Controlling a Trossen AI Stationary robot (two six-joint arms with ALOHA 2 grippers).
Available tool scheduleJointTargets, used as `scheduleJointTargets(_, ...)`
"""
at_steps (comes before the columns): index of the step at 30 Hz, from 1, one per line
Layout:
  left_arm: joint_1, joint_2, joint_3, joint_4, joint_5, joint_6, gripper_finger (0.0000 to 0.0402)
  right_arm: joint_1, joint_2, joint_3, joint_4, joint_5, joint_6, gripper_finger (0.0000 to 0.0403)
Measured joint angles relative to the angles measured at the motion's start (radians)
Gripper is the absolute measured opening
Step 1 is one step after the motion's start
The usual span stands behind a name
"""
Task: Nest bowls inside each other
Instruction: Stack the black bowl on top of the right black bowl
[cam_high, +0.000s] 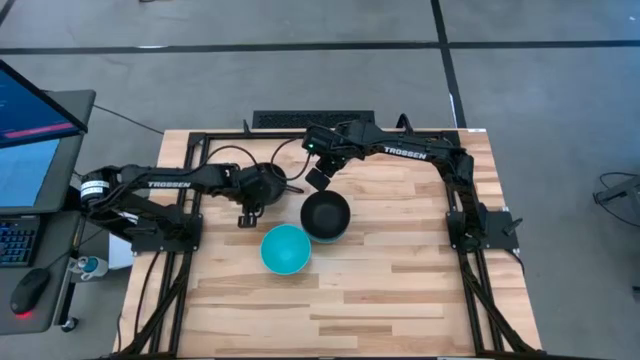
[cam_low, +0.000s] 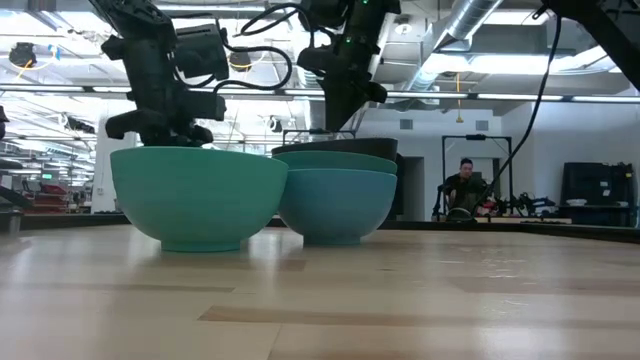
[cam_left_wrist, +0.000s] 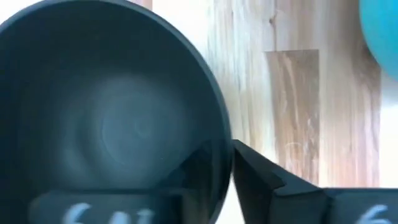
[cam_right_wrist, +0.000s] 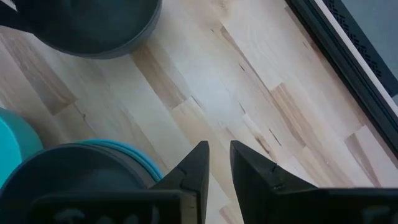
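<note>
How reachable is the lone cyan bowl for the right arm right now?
Probably reachable. The right gripper hovers just behind the stack, the cyan bowl sits uncovered beside it, and the left gripper, holding a black bowl, is off to the side.

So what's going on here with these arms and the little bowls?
A two-armed robot is stacking bowls inside one another on a wooden table. The left gripper is clamped on the rim of a black bowl, one finger inside and one outside. Nearby sits a stack of bowls already nested, with a black one on top. The right gripper is just behind that stack, holding nothing. A loose cyan bowl waits beside the stack.
</note>
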Motion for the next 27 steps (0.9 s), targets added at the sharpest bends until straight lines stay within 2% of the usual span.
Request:
scheduleJointTargets(3,0.000,0.000,0.000,-0.009,0.005,-0.003,0.0011,-0.001,0.000,0.000,0.000,0.000,0.000,0.0087)
scheduleJointTargets(7,0.000,0.000,0.001,-0.011,0.041,-0.032,0.0004,-0.008,0.000,0.000,-0.020,0.007,0.000,0.0087)
scheduleJointTargets(10,-0.015,0.000,0.021,-0.044,0.046,-0.075,0.0003,-0.021,0.000,0.000,-0.055,0.054,0.000,0.0087)
scheduleJointTargets(18,-0.069,0.000,0.220,-0.201,0.051,-0.142,0.0002,-0.069,0.000,0.000,-0.079,0.097,-0.025,0.0087)
scheduleJointTargets(27,-0.145,0.000,0.360,-0.210,0.049,-0.252,0.0001,-0.137,-0.002,-0.024,-0.093,0.132,-0.072,0.0087)
